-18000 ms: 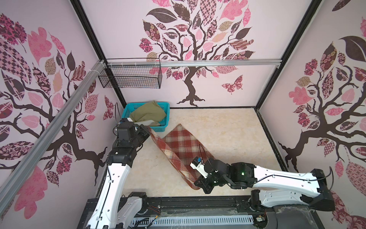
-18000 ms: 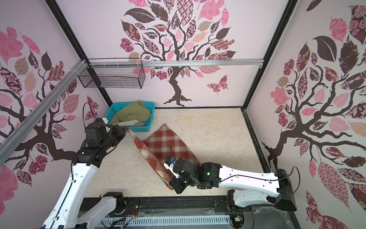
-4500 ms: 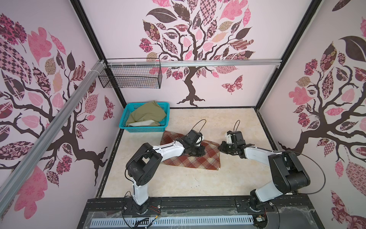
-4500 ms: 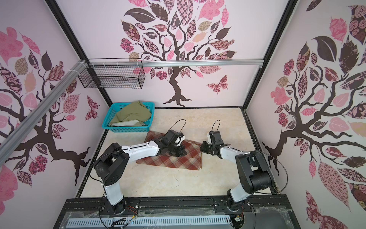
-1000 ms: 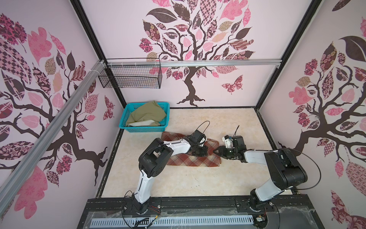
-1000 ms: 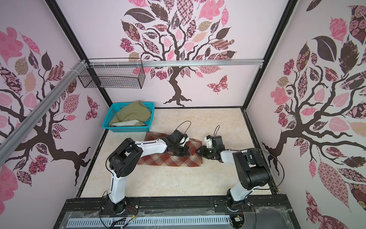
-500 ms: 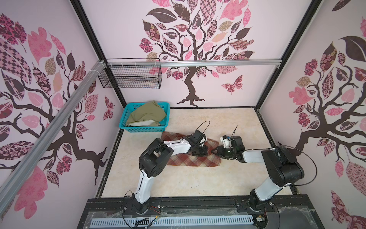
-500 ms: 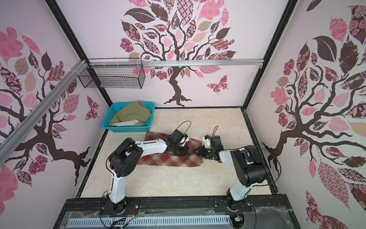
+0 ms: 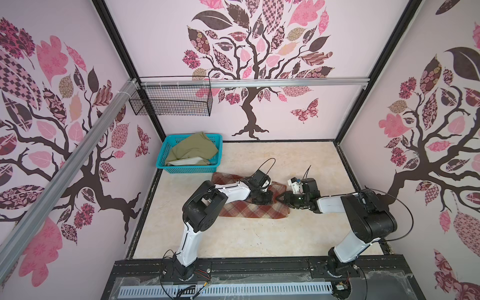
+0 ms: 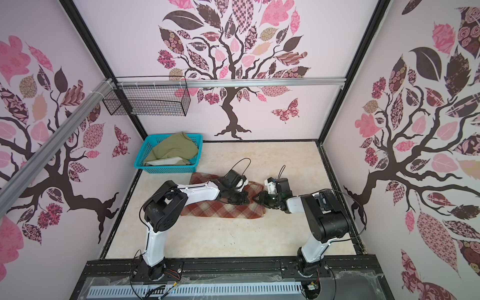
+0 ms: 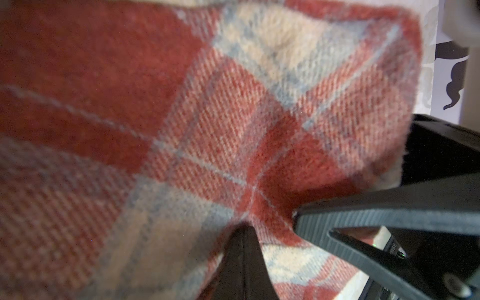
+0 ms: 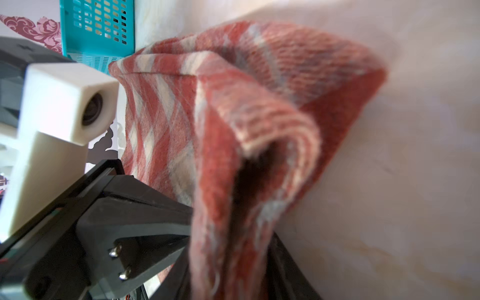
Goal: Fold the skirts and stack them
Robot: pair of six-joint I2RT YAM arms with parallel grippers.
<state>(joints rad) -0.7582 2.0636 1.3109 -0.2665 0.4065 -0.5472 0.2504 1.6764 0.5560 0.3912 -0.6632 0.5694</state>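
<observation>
Cream marbled tabletop, black-framed. Spread flat at centre, folded into a long band running 9 to 3 o'clock: plaid skirt. Standing at 11 o'clock in the far corner, just beside that cloth: turquoise basket.

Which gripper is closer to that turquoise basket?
Left. The left gripper is on the plaid skirt, nearer the basket; the right gripper is at the skirt's far edge.

Both top views: high above front rail, angled down toward back wall, whole table shared, slight sideways offset. Left wrist view: very close over plaid skirt. Right wrist view: low, close, along same skirt's folded edge toward turquoise basket.
</observation>
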